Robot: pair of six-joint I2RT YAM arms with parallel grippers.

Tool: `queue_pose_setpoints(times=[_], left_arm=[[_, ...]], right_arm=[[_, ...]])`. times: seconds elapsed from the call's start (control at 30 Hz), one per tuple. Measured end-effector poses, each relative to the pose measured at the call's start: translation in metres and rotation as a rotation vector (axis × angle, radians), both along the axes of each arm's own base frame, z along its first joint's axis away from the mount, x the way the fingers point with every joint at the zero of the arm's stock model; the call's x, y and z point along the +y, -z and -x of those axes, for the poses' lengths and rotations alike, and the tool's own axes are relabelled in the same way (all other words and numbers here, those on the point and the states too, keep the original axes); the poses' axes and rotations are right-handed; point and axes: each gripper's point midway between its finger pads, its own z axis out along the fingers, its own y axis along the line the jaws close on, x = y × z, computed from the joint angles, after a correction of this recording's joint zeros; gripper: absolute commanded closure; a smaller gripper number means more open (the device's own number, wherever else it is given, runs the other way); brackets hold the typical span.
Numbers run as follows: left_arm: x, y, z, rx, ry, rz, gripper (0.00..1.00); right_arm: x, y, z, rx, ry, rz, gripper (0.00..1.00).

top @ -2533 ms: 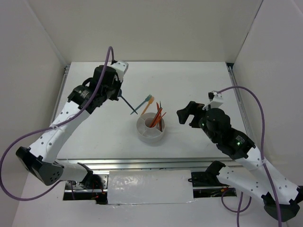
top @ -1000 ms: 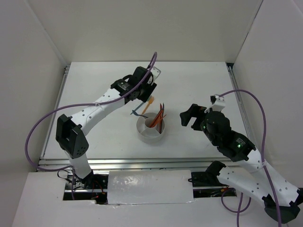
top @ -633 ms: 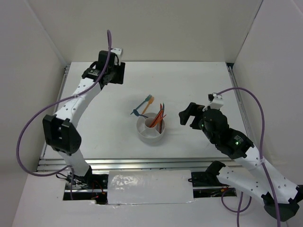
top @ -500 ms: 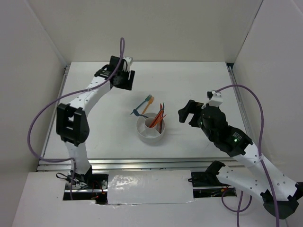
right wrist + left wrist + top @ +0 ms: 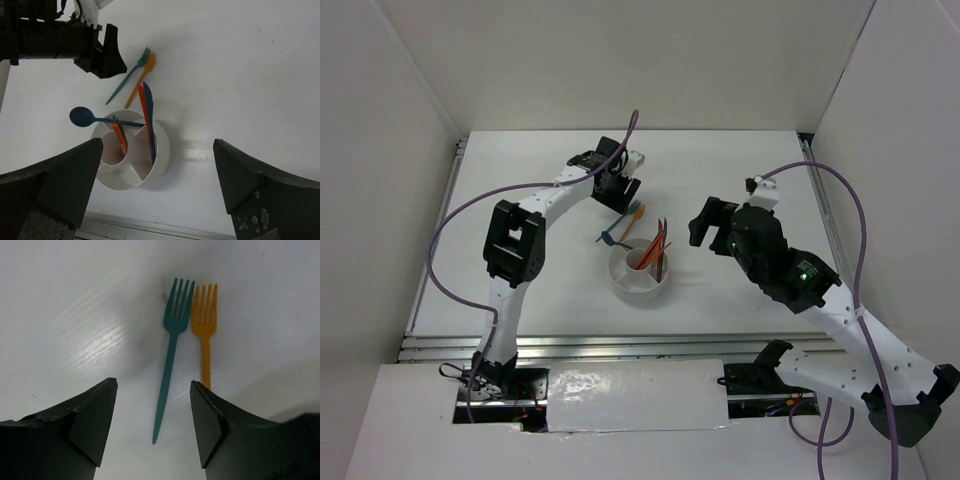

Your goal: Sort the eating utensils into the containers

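**Left gripper open over the two forks**

The left gripper hangs with its black jaws spread and empty. Below it, on the glossy white table just behind the holder, the thin teal fork and orange fork lie side by side. The blue spoon bridges the holder's rim, and knives lean inside. Right of the holder, the right gripper gapes wide, empty.

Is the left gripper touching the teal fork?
Apart. In the left wrist view, bare table separates the teal fork from both jaws of the left gripper.
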Motion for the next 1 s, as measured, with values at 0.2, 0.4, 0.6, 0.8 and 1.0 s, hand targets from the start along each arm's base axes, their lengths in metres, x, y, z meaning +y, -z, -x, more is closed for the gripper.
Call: queue_pose_setpoints(times=[0.2, 0.4, 0.6, 0.8, 1.0], left_arm=[[0.002, 0.021, 0.001, 0.035, 0.050, -0.041, 0.29], [0.003, 0.037, 0.013, 0.084, 0.076, -0.072, 0.34], [0.004, 0.047, 0.013, 0.098, 0.069, -0.094, 0.44], [0.008, 0.048, 0.006, 0.090, 0.029, -0.107, 0.63], [0.021, 0.047, 0.001, 0.093, -0.022, -0.085, 1.00]], right_arm=[[0.006, 0.005, -0.005, 0.025, 0.000, 0.016, 0.00], [0.007, 0.007, -0.007, 0.034, 0.000, 0.025, 0.00], [0.008, 0.003, -0.008, 0.030, 0.000, 0.022, 0.00], [0.008, 0.003, -0.008, 0.029, 0.000, 0.023, 0.00], [0.010, -0.001, -0.011, 0.023, -0.005, 0.028, 0.00]])
